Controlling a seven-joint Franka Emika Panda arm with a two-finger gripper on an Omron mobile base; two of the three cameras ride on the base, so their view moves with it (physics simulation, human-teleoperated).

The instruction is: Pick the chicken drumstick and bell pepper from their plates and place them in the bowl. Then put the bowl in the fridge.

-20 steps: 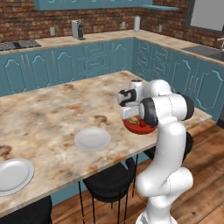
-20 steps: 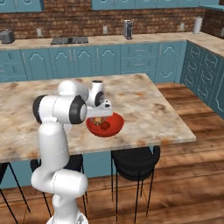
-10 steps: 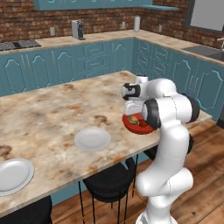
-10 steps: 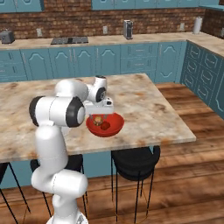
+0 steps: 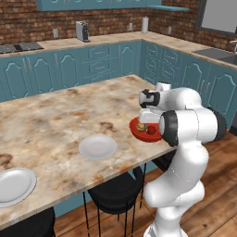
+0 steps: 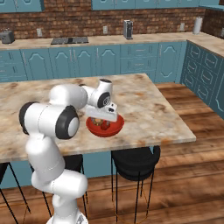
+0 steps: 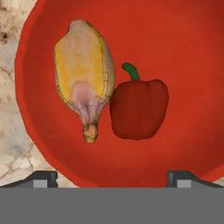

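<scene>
Chicken drumstick [image 7: 84, 83] touching bell pepper [image 7: 139, 108] inside red bowl [image 7: 183, 57]; jaws spread wide apart just above bowl's near rim

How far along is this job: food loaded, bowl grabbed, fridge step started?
Done: the drumstick and pepper lie side by side in the bowl, and both plates sit bare on the island. In hand: the claw hangs low over the bowl, fingertips spread at its near rim, gripping nothing. Left: grasping the bowl, which sits on the counter near the edge, and carrying it to the fridge.
</scene>
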